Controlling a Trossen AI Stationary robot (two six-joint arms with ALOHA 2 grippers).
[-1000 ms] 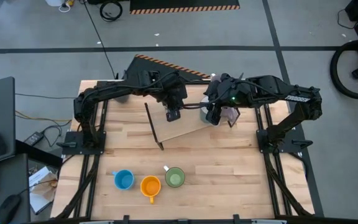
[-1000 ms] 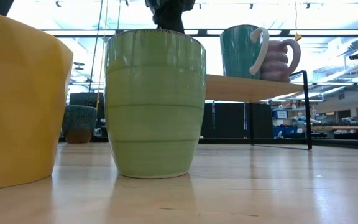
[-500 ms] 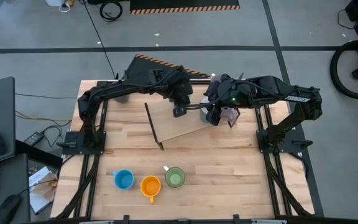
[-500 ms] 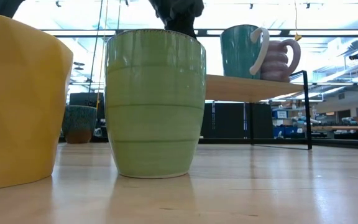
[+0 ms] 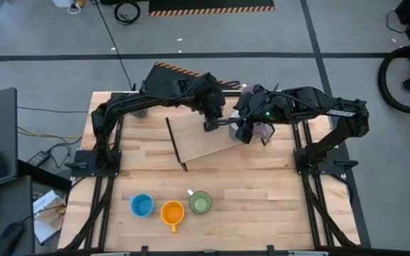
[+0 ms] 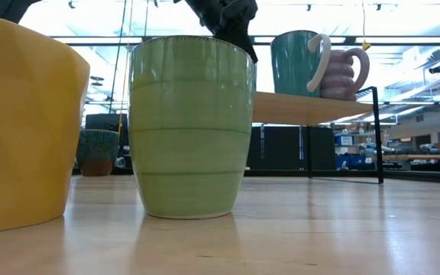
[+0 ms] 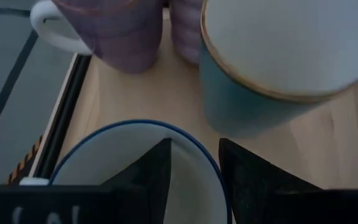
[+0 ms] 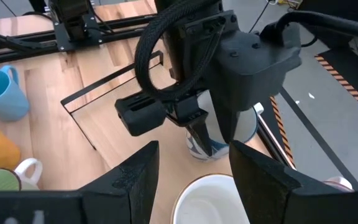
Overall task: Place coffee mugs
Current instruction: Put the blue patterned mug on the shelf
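Left gripper (image 8: 207,134), fingers apart on either side of the rim of a white, blue-rimmed mug (image 7: 135,162), hovers over the shelf (image 5: 201,146) at upper centre, beside a teal mug (image 7: 278,68). Keep it clear of neighbours. Right gripper (image 8: 191,180) waits nearby, fingers spread.

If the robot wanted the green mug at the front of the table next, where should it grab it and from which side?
Probably from straight above, fingers straddling the rim of the green mug: it stands upright with its mouth open. Pinch the wall away from its white handle and from the orange mug close beside it.
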